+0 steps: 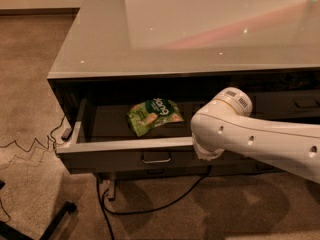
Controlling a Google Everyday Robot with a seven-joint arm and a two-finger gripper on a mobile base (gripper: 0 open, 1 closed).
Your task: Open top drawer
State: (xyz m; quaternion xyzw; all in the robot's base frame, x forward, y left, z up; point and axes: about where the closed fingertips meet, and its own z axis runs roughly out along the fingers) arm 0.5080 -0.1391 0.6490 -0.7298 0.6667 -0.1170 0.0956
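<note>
Top drawer (125, 156) stands well out under the desk (150, 49), the gripper (207, 153) at its front edge right of the pull (156, 159), its grip impossible to tell; opening looks nearly done, with a clean backing-away likely next.

Place: an office, likely.
Signs: glossy grey desk (150, 49) with dark drawers (300, 104), carpet (30, 84), loose cables (150, 206).
Pincer (209, 153): low at the open top drawer (125, 159) front, mostly behind the arm (260, 139).
</note>
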